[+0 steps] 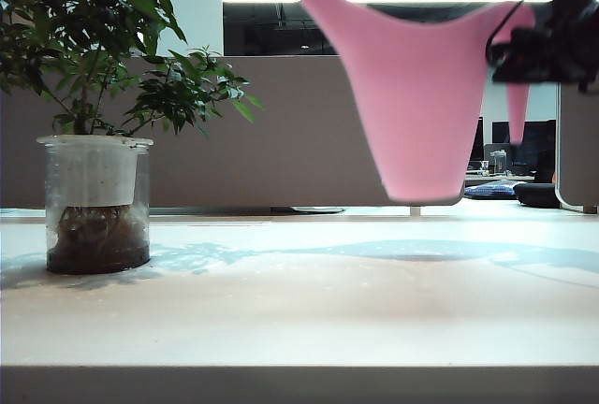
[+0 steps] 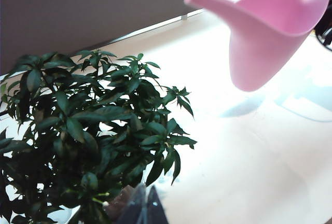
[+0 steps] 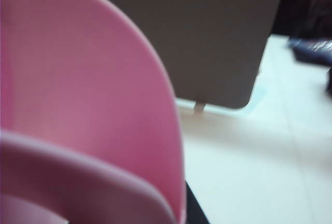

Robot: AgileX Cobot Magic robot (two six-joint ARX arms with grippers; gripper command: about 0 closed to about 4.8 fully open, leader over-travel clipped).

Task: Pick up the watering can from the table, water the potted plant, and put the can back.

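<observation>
The pink watering can [image 1: 421, 95] hangs in the air well above the white table [image 1: 328, 310], right of centre, its spout rising toward the upper left. My right gripper [image 1: 535, 44] is shut on its thin handle at the top right. The right wrist view is filled by the can's body [image 3: 88, 105], with one dark finger [image 3: 193, 211] beside it. The potted plant [image 1: 94, 58] stands at the far left in its clear pot [image 1: 94, 208]. In the left wrist view my left gripper [image 2: 148, 207] hovers above the leaves [image 2: 93, 130], fingers together and empty, and the can [image 2: 270, 37] floats beyond.
A brown partition panel [image 1: 299, 133] runs along the table's back edge. Behind it at the right lie a blue bundle [image 1: 491, 189] and a dark object [image 1: 535, 194]. The can's shadow [image 1: 421, 254] falls on the tabletop below it.
</observation>
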